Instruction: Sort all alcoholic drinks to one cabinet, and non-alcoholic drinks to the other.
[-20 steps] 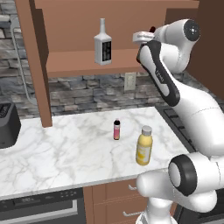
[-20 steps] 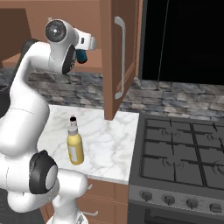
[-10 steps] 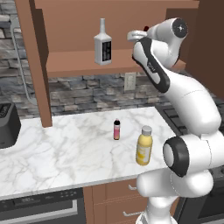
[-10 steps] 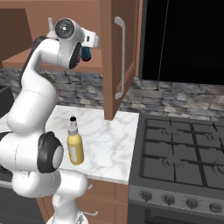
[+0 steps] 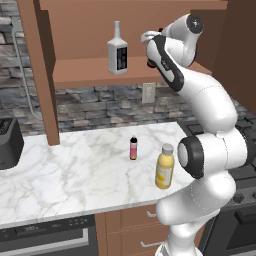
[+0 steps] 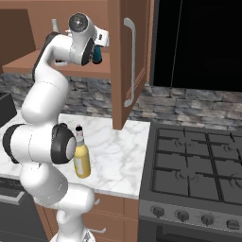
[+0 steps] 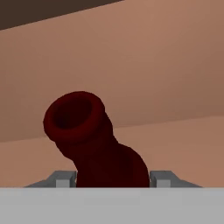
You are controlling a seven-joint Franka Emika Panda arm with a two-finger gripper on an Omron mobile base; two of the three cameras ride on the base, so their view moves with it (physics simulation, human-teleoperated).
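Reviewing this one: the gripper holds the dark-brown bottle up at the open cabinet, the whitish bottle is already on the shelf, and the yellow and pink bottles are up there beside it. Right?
Not quite. The yellow bottle and pink bottle stand on the marble counter, not on the shelf, as the left base view shows. The rest holds: the gripper is shut on the dark-brown bottle at the open cabinet, and the whitish bottle is on the shelf.

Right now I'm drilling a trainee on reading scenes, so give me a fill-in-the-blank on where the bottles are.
1. The white bottle stands on the cabinet ____.
2. The yellow bottle and the pink bottle stand on the ____.
3. The jaws of the gripper are closed on the ____ bottle.
4. The pink bottle's cap is ____.

Missing words: shelf; counter; brown; black
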